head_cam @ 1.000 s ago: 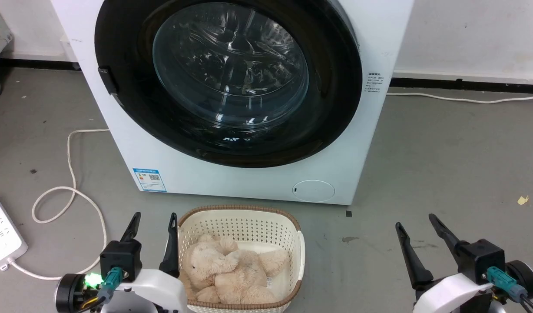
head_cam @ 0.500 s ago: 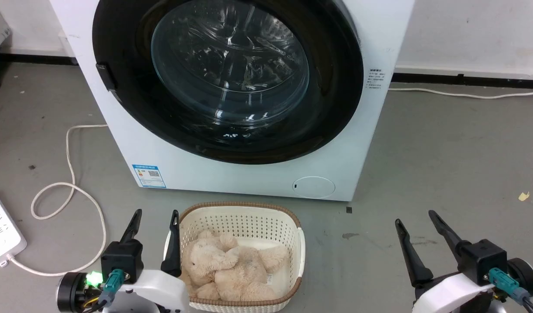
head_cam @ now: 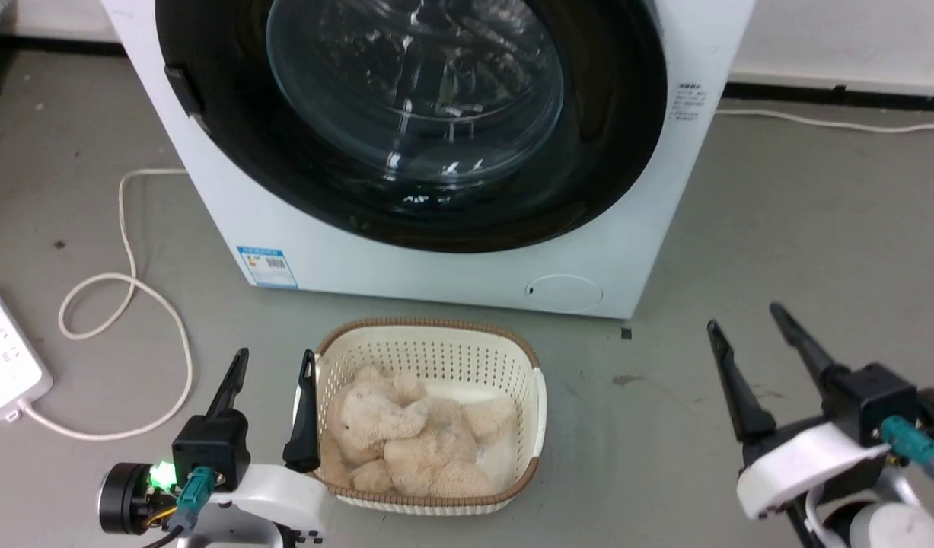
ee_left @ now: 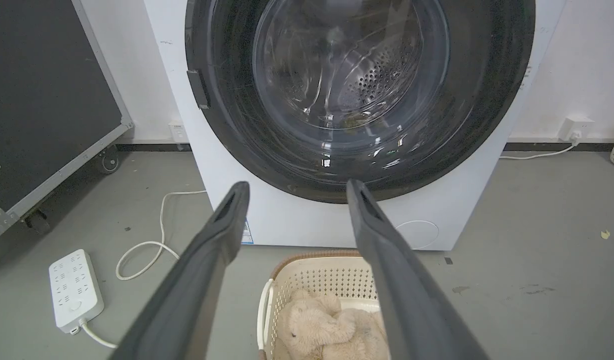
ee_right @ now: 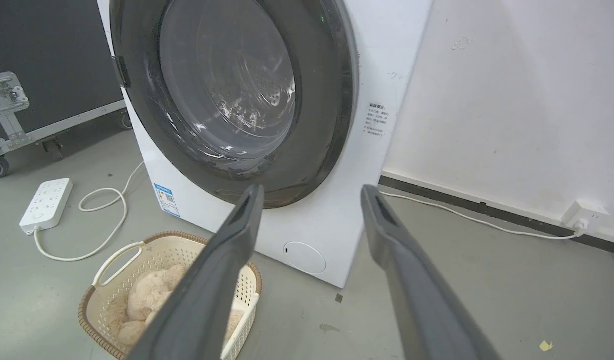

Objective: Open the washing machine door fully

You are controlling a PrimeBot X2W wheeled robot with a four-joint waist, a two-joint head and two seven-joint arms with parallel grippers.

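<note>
Both jaws wide, empty: left gripper (head_cam: 275, 355) & right gripper (head_cam: 743, 315). We're pre-reach; washing machine door (head_cam: 409, 91) closed; nxt: hook handle (head_cam: 179, 87), upper left.

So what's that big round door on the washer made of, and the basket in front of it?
The washing machine door looks like a glossy black plastic ring, going by its sharp reflections, around a clear bulging glass bowl that the drum shows through. The basket looks like matte cream moulded plastic with rows of holes; its brown rim looks woven, though it may be moulded.

Glossy black washing machine door (head_cam: 604, 152), glass centre
</note>
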